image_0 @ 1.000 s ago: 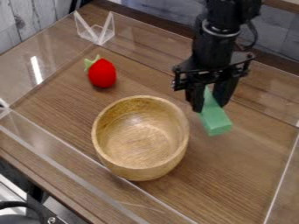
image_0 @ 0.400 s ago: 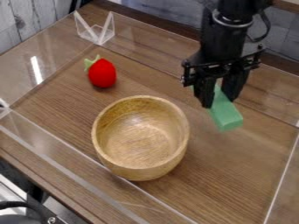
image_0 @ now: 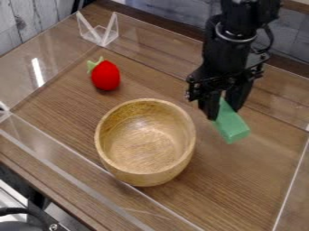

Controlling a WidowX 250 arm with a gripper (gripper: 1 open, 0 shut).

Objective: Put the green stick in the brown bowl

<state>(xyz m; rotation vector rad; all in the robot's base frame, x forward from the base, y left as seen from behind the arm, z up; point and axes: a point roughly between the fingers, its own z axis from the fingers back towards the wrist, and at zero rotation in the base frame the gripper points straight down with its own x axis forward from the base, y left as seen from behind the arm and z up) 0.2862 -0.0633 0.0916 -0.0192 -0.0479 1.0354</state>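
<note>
One arm, one claw [image_0: 222, 101], pointing straight down over the right half of the desk [image_0: 72, 108]; black fingers drawn in tight on the upper end of the green stick [image_0: 232, 124], which is held between them

Green stick: flat mint-green block, gripped at its top end, the rest hanging below and toward the camera from the claw. Long axis tilted, running from the fingers down and to the right. Whether its lower end rests on the wood or hangs just clear cannot be told from this view

Brown bowl [image_0: 146, 167]: round, thick-walled, light wood with visible grain, standing upright at the near centre of the desk. Contents: none; the bare floor of the bowl shows. It lies to the left of the claw and nearer the camera; its right rim is near the stick, not touching it

Key relation for the coming move: the stick is beside the bowl, outside the rim, not above the opening. In my judgement the claw has to lift enough for the dangling end to pass over the thick wall, then travel left and toward the camera before letting go. Main risk: the low end catching the rim

Red strawberry toy [image_0: 105, 74]: on the desk at the far left, well apart from bowl and claw

Clear plastic walls [image_0: 36, 70]: bordering the desk surface, with a folded clear piece standing at the far edge
</note>
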